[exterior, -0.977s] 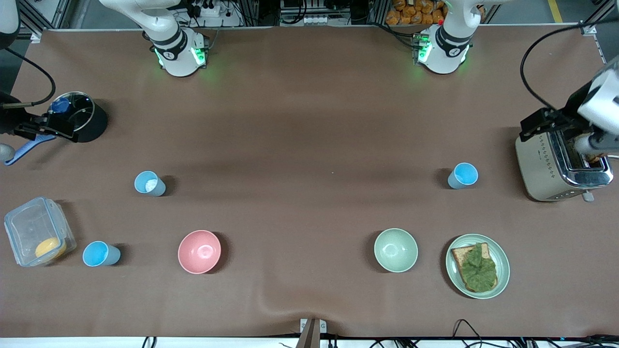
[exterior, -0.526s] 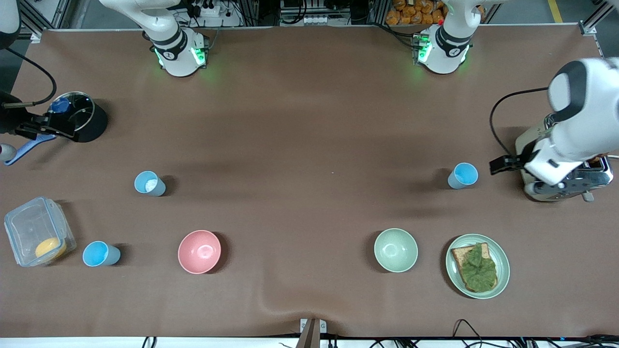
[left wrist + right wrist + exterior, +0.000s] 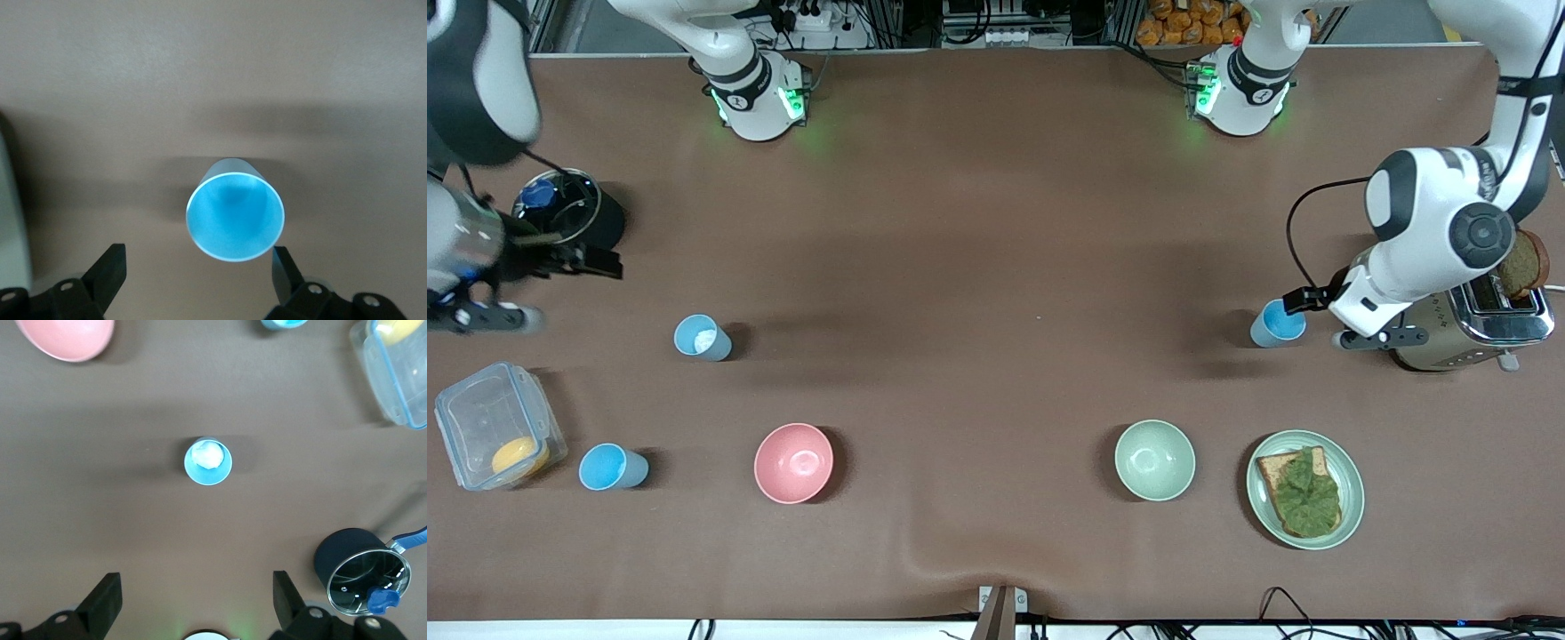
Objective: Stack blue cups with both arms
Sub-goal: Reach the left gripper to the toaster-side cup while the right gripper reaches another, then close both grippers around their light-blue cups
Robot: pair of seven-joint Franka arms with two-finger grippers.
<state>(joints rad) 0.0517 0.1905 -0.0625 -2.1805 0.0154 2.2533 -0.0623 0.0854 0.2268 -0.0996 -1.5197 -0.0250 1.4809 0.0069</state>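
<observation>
Your left claw [image 3: 198, 283], fingers apart, hangs near a blue cup; it's light, thin, slippery: pinch the rim wall gently. The right claw [image 3: 193, 607], also apart, hangs over the cup holding something white

3 light-blue cups [image 3: 1278, 322] [image 3: 702, 338] [image 3: 612, 468] stand upright, well apart; one [image 3: 207, 461] holds something white, perhaps paper.

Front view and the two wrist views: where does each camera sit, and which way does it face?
Front view: high across the table, facing both bases; both arms show.
Left wrist view: on the left arm, looking down at a blue cup; the open left tool shows.
Right wrist view: on the right arm, looking down at a cup holding something white; the open right tool shows.
Shared: both cups appear in the front view.
</observation>
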